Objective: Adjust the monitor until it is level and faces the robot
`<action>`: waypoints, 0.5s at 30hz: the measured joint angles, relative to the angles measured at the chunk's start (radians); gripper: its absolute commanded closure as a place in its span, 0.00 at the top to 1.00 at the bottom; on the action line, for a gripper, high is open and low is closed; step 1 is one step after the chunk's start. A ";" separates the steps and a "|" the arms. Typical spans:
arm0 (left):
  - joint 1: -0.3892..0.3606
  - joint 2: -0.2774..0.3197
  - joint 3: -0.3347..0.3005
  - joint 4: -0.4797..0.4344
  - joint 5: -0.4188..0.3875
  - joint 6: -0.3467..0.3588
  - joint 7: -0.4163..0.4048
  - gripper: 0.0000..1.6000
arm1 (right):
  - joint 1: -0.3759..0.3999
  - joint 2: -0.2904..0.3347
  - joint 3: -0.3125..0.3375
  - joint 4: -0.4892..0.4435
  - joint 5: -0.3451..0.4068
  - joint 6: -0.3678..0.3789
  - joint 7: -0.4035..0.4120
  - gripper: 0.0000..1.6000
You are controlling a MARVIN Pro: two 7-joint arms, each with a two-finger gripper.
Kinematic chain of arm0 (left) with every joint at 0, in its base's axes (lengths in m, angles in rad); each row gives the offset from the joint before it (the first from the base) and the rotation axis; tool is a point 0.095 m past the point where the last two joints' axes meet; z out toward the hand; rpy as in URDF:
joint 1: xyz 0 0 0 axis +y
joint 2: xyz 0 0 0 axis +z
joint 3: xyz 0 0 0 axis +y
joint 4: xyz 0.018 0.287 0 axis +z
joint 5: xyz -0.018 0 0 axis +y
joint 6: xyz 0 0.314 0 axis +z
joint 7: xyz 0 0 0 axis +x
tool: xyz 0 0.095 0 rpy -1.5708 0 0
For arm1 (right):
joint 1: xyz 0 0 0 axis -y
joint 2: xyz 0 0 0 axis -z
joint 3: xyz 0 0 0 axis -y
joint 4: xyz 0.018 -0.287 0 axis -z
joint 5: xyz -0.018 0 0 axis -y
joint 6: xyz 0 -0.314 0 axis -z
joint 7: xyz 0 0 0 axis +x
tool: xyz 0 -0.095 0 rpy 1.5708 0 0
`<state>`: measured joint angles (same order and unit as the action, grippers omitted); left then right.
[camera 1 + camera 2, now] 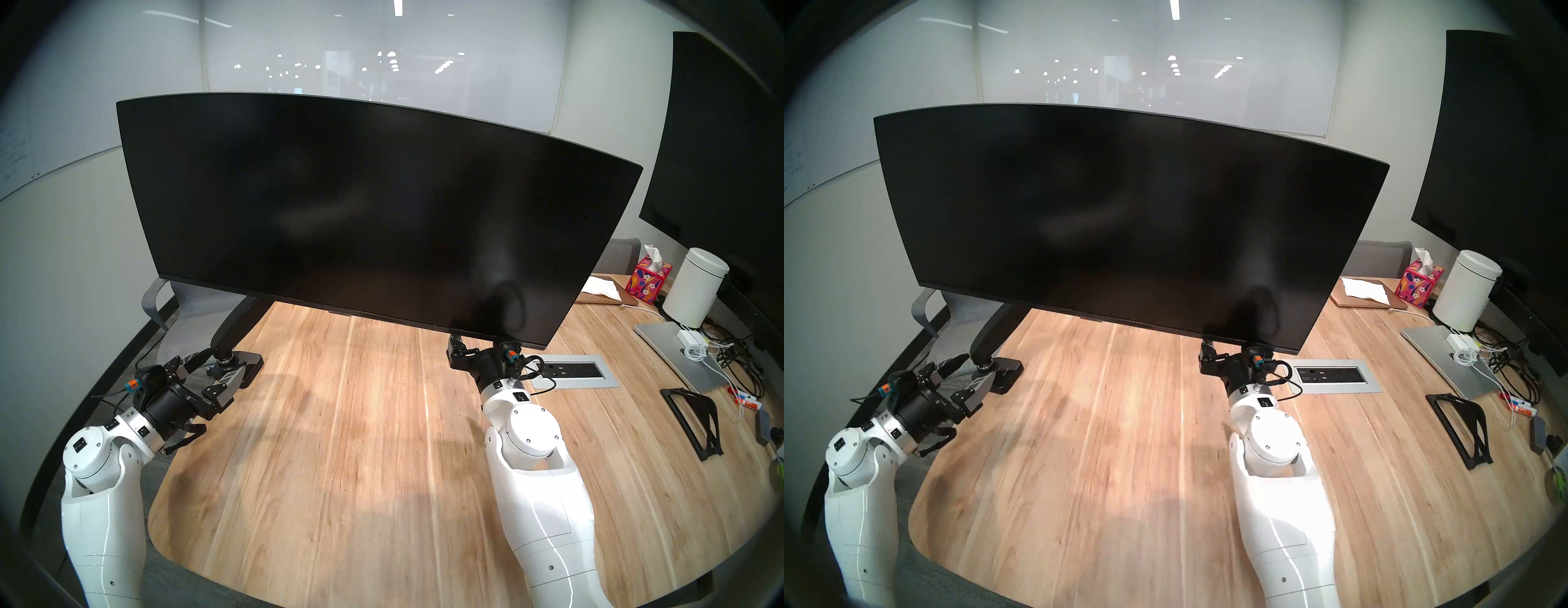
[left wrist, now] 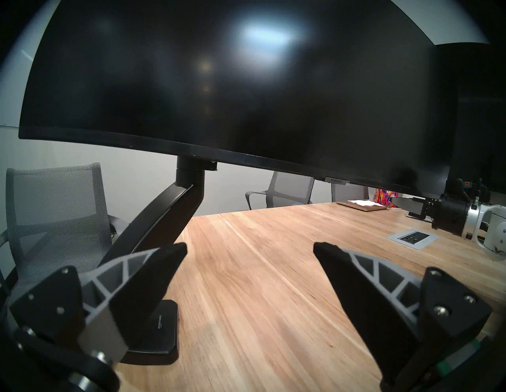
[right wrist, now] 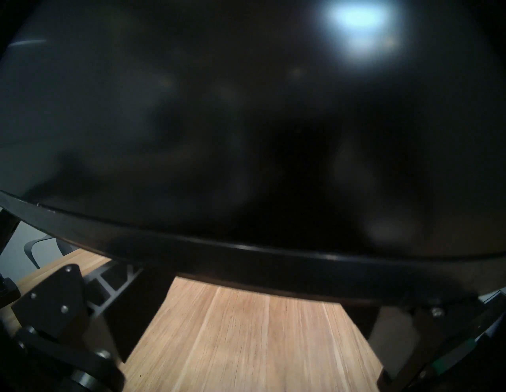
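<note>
Curved ultrawide monitor [image 1: 373,216] on black articulated mount arm [image 2: 161,216], tilted, right end lower, above wooden table [image 1: 360,446]. Right gripper [image 1: 460,346] at lower right bezel, fingertips hidden beneath; it is wide open. Left gripper [image 2: 250,247] spread wide, empty, near mount base, monitor above it.

Glossy black monitor [image 1: 373,212], wood-grain table [image 1: 360,446], mesh-cloth chair [image 2: 54,213].

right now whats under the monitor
Under the monitor lie bare wooden table, its black arm mount and the right tool at the lower edge. The screen hides that tool's fingertips from the head views.
</note>
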<state>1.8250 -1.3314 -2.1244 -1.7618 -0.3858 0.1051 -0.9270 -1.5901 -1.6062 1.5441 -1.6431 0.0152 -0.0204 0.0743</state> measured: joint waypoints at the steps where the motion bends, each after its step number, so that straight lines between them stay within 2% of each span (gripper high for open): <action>1: 0.000 0.000 0.000 0.000 0.000 0.000 0.000 1.00 | 0.000 0.000 0.000 0.000 -0.001 0.000 -0.001 1.00; 15: 0.000 0.000 0.000 0.000 0.000 0.000 0.000 1.00 | -0.003 0.003 0.001 -0.015 -0.016 0.012 -0.001 1.00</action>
<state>1.8249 -1.3314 -2.1245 -1.7618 -0.3857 0.1051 -0.9270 -1.5926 -1.6034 1.5455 -1.6578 -0.0011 -0.0087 0.0734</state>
